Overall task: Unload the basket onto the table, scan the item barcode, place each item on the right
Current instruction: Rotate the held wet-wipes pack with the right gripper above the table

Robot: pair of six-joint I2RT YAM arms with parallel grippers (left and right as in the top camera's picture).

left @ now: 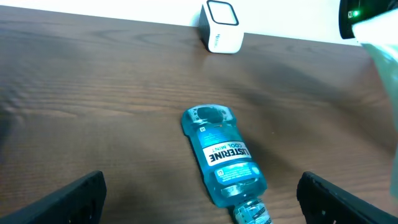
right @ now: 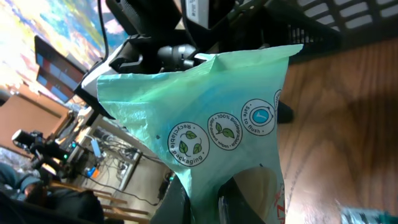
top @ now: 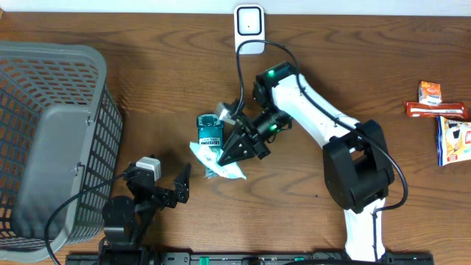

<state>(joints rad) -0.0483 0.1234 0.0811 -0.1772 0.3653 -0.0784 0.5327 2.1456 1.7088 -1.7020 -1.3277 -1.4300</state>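
The table [top: 147,96] is brown wood with clear grain and a dull, smooth finish, and on it lies a bottle [left: 224,158] of glossy, see-through blue plastic with a smooth printed label. Held above the bottle, a pouch [right: 205,106] of pale green film looks thin, creased and faintly shiny, and beyond the bottle the scanner [left: 221,28] is smooth white plastic. Well left of the bottle the basket [top: 51,140] is matt grey plastic lattice; well right of it the snack wrappers [top: 441,110] look glossy.

Overhead faces straight down on the table [top: 147,44]; the low left wrist view shares its scanner [top: 249,28].
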